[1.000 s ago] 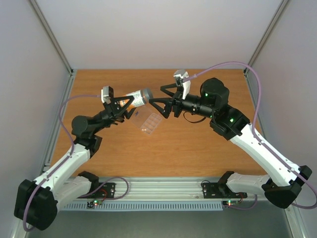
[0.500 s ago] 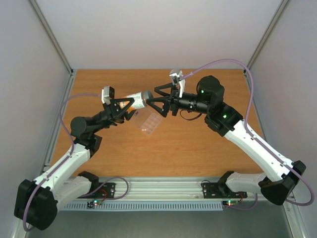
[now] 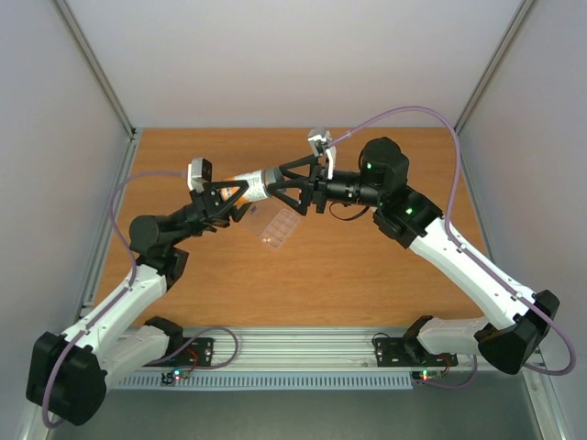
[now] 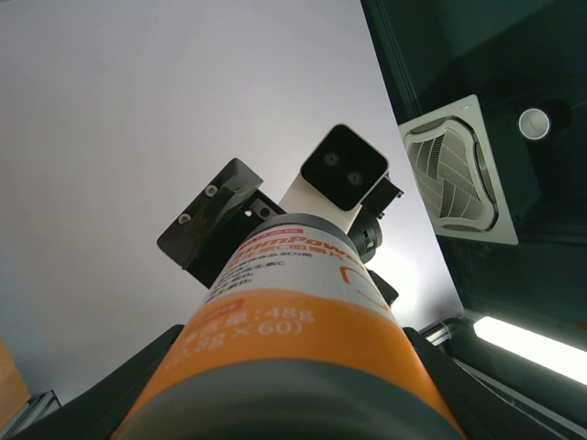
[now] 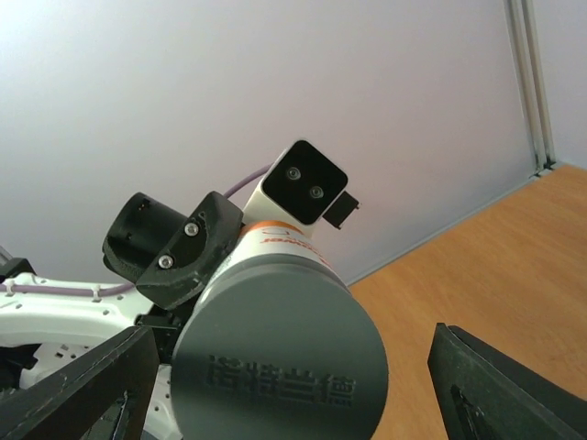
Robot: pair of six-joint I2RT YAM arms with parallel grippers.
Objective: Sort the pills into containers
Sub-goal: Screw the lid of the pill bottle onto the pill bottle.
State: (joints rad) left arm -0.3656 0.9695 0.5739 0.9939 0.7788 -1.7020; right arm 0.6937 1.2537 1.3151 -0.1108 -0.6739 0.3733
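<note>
Bottle (image 3: 249, 186) pinched in left end effector (image 3: 238, 192); right end effector (image 3: 277, 181) spread around its cap (image 5: 280, 339).

left hand (image 3: 244, 190) gripping, right hand (image 3: 276, 184) open, facing each other.

One bottle (image 3: 253, 182); one pill box (image 3: 278, 225); two pincers (image 3: 234, 191) (image 3: 275, 184).

orange-label btl (image 4: 293, 339) (grey cap (image 5: 280, 353)), wood tbl (image 3: 348, 275)
</note>
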